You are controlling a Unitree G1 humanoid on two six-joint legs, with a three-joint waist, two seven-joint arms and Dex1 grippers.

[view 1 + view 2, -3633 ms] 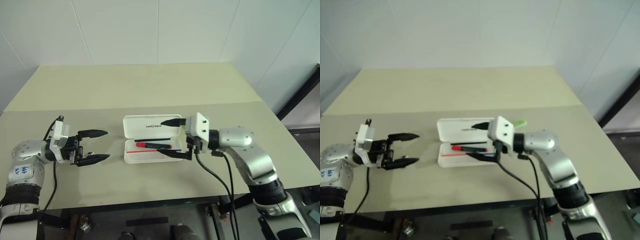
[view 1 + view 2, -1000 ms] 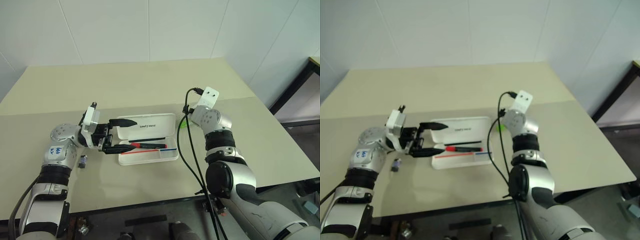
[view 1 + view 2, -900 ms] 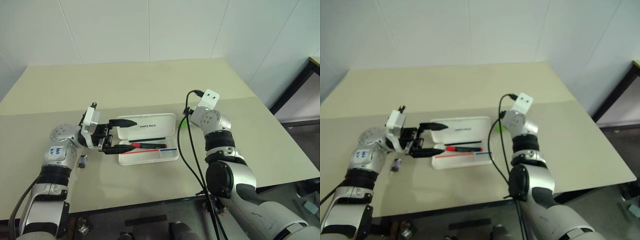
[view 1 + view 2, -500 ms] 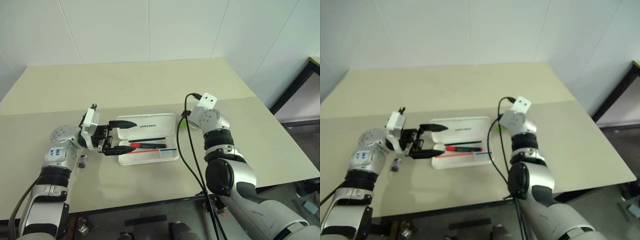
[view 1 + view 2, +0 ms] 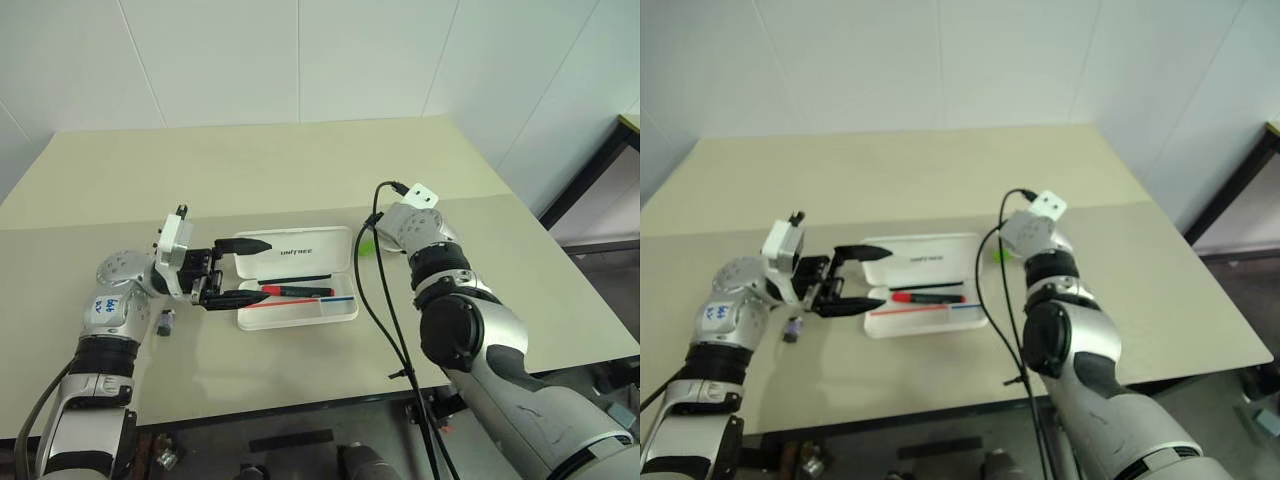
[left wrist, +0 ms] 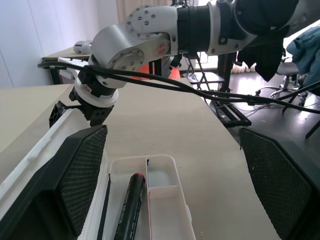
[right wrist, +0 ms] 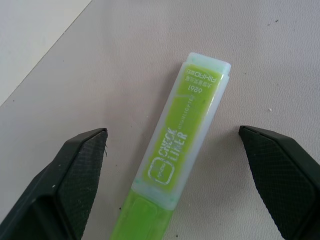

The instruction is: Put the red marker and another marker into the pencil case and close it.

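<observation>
Highlighter flat on surface between wide-apart right gripper fingers; left gripper apart by case holding red marker.

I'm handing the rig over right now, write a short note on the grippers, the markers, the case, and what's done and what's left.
Left gripper: open, holding nothing, at the left end of the pencil case, one finger over the lid, one by the tray.
Right gripper: open, hanging over the green highlighter, fingers either side of it, not gripping.
Pencil case: open on the table, lid laid back.
Red marker: lying in the tray.
Green highlighter: on the table just right of the case.
Done: red marker in.
Left: grasp the highlighter, place it in the case, close the lid.
</observation>
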